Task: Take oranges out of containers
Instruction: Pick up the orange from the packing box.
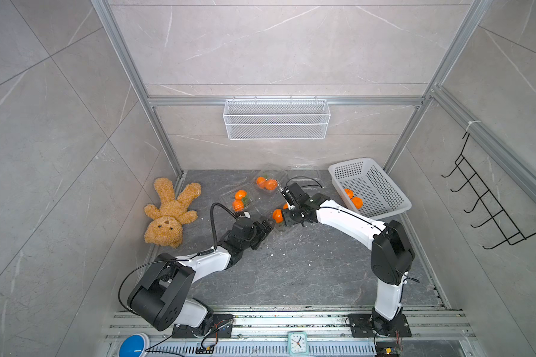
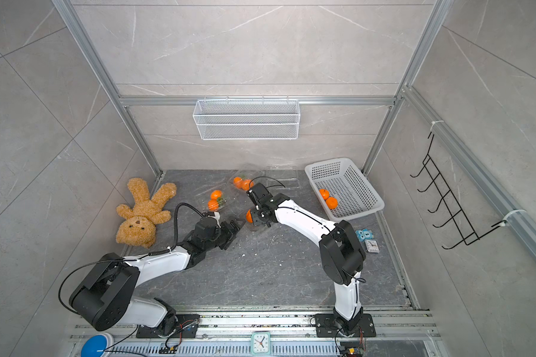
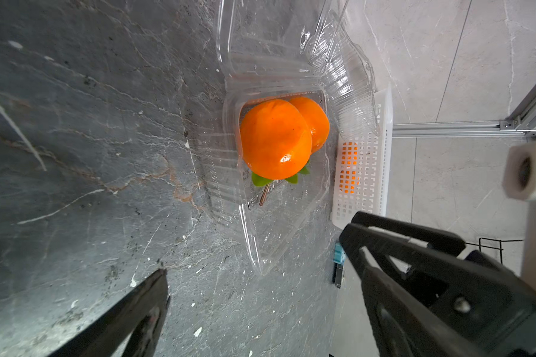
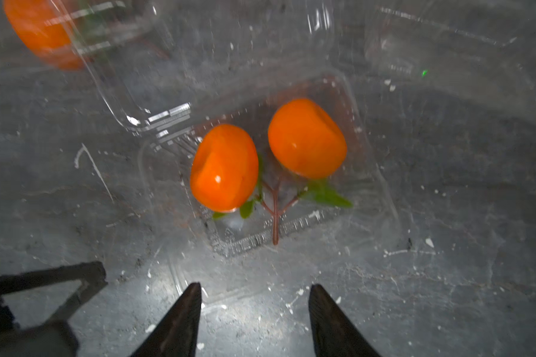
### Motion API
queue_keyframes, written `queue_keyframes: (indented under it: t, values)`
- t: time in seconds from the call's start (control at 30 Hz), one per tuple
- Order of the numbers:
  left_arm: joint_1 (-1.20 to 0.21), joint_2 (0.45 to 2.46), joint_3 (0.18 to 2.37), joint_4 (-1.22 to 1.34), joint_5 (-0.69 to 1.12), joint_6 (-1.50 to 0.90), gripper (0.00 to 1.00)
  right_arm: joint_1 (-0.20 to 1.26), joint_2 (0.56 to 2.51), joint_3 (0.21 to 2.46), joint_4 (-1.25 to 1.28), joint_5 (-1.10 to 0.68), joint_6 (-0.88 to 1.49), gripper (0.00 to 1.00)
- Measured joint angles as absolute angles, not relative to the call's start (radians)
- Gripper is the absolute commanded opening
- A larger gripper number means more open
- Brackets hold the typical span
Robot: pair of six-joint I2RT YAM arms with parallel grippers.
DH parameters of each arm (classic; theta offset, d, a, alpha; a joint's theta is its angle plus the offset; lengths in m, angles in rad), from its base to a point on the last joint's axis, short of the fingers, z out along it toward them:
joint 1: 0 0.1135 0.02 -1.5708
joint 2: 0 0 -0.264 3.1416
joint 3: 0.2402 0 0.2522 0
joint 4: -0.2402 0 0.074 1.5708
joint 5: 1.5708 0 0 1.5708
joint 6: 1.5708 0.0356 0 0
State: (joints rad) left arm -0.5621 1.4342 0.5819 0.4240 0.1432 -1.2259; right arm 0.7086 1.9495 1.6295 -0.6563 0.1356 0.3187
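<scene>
Right gripper (image 4: 256, 286) parted, empty; left gripper (image 3: 257, 247) wide open, empty. Two oranges (image 4: 225, 167) lie in an open clear clamshell (image 4: 381, 191), forked stem (image 4: 275, 222) pointing toward the right gripper; embossed lettering (image 4: 260, 239) unreadable.

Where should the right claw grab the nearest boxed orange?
From above, probably: the clear plastic clamshell box lies open. Pinch the round bright orange fruit across its rounded sides with the right claw; the thin forked stem looks too slim.
</scene>
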Motion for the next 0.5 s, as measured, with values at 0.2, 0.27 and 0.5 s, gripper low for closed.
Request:
queue_keyframes:
  t: [0.2,0.27,0.5]
  values:
    - [-0.554,1.434,0.583,0.418,0.143,-1.222,1.0,0.709,2.091,1.681,-0.661,0.146,0.294,0.56]
    - [-0.554,1.434,0.582,0.418,0.143,-1.222,0.99,0.709,2.117,1.674,-0.662,0.146,0.291,0.56]
    - [-0.554,1.434,0.581,0.419,0.144,-1.222,0.99,0.709,2.111,1.619,-0.654,0.131,0.291,0.53]
